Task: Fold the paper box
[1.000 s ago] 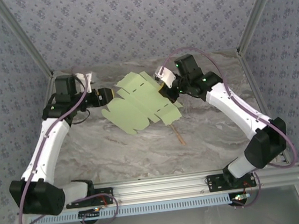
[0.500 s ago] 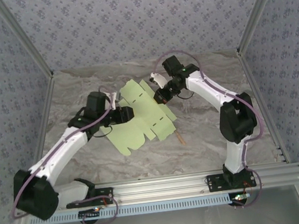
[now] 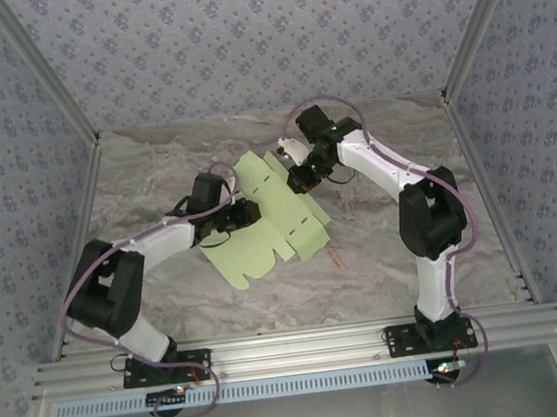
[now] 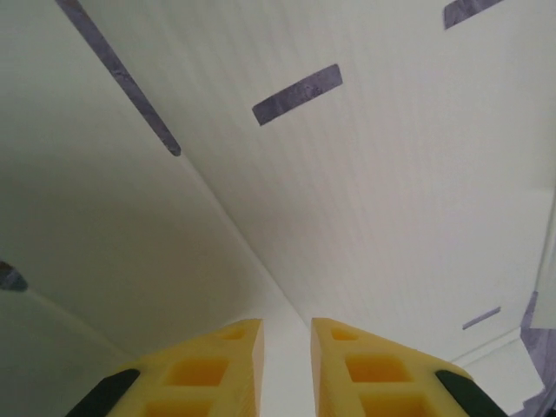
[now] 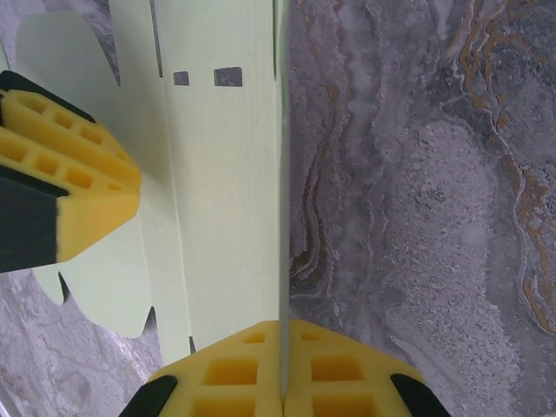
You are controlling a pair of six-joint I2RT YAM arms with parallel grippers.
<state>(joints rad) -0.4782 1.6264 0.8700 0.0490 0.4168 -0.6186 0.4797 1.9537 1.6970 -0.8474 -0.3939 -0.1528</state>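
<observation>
So, L side first: left gripper (image 3: 246, 212) sits low over the left edge of the paper box (image 3: 266, 232), a flat pale green die-cut sheet w/ tabs and slots, lying mid-table on the grey marbled table (image 3: 153, 162). In the left wrist view its yellow fingers (image 4: 213, 369) stand narrow, a thin gap between them, nothing seen clamped, card right in front. One of those fingers (image 5: 61, 165) also shows in the right wrist view, on the sheet's flap. Further right, right gripper (image 3: 302, 178) is at the sheet's far-right edge; its pads (image 5: 339, 365) are closed on a card panel seen edge-on, raised off the table. Thin tan wooden stick (image 3: 335, 256) pokes out from under the sheet's near-right corner.
</observation>
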